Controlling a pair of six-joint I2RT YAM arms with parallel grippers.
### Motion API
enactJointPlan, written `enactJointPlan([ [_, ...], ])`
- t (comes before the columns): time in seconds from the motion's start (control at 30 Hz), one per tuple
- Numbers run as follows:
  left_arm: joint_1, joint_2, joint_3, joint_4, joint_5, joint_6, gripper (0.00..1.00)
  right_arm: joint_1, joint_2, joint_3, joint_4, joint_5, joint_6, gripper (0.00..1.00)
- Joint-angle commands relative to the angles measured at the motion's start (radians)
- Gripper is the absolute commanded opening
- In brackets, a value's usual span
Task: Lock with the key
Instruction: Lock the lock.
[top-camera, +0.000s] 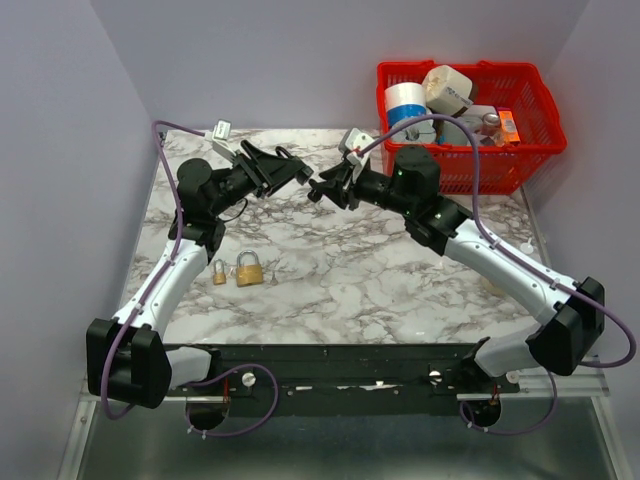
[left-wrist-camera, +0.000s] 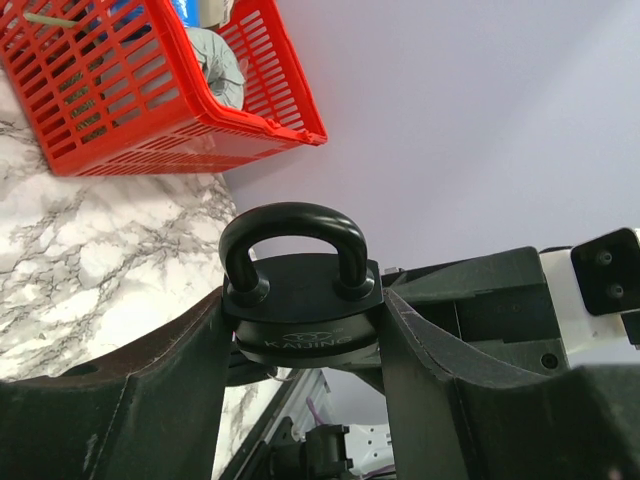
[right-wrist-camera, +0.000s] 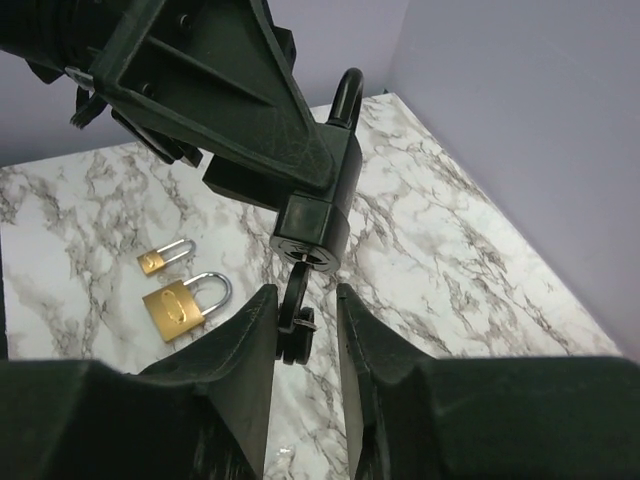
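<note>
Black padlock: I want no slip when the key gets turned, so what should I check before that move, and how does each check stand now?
1. Black padlock clamped by the left gripper: ok.
2. Shackle with both legs seated in the padlock: ok.
3. Key entering the padlock's underside: ok; how deep it sits, cannot tell.
4. Right gripper closed on the key: cannot tell; the key hangs between its fingers, with a gap showing on one side.
5. Large brass padlock and small brass padlock lying on the table, apart from both arms: ok.
</note>
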Motion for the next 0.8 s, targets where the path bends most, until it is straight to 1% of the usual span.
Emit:
enactJointPlan([
  [0.0,-0.003,-0.035,0.009,0.082,-0.001,-0.018,0.00,0.032,0.024,0.031,-0.027,0.034,-0.071,0.36],
  [0.03,-0.003,-0.030,0.012,0.086,-0.003,-0.020,0.00,0.035,0.030,0.036,-0.030,0.048,-0.077,0.34],
  [0.07,-0.003,-0.029,0.012,0.089,-0.003,-0.023,0.00,0.036,0.032,0.034,-0.036,0.061,-0.079,0.31],
  [0.23,-0.003,-0.027,0.012,0.093,-0.001,-0.023,0.00,0.038,0.036,0.039,-0.036,0.087,-0.088,0.23],
  [0.27,-0.003,-0.027,0.010,0.093,-0.003,-0.024,0.00,0.038,0.038,0.039,-0.034,0.094,-0.088,0.17],
  [0.33,-0.001,-0.026,0.010,0.089,-0.004,-0.024,0.00,0.038,0.040,0.042,-0.033,0.100,-0.085,0.09],
  [0.37,-0.001,-0.026,0.010,0.088,-0.006,-0.023,0.00,0.038,0.041,0.042,-0.034,0.103,-0.083,0.01],
  [0.57,0.005,-0.012,0.033,0.059,-0.067,-0.023,0.00,0.038,0.021,0.001,-0.033,0.117,-0.056,0.01],
  [0.77,0.049,0.037,0.085,0.085,-0.104,-0.052,0.00,0.038,-0.031,-0.073,-0.024,0.118,-0.019,0.01],
])
